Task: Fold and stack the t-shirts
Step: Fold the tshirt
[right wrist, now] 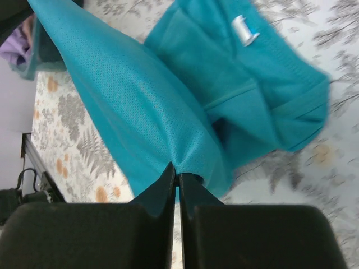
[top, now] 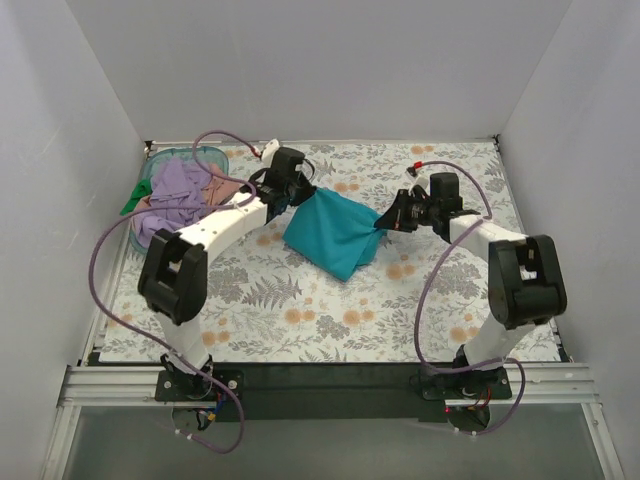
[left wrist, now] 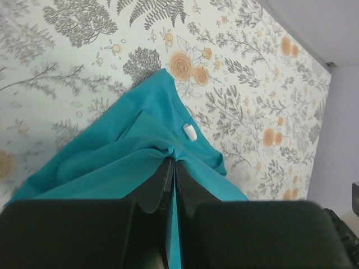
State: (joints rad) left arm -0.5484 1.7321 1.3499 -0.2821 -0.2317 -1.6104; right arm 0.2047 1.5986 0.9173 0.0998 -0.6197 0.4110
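A teal-blue t-shirt (top: 332, 232) hangs stretched between my two grippers above the middle of the floral table; its lower part rests on the cloth. My left gripper (top: 303, 193) is shut on its left upper corner; the pinch shows in the left wrist view (left wrist: 172, 159), with the shirt (left wrist: 129, 140) and its white neck label (left wrist: 189, 131) below. My right gripper (top: 385, 223) is shut on the right edge; in the right wrist view (right wrist: 178, 175) the shirt (right wrist: 146, 106) spreads away from the fingers. Lavender (top: 178, 190), salmon-pink (top: 222, 190) and green (top: 133, 203) shirts lie heaped in the basket.
A teal plastic basket (top: 160, 160) stands at the back left of the table, holding the other shirts. The floral tablecloth (top: 300, 310) covers the table. White walls close in the back and both sides. Purple cables loop over both arms.
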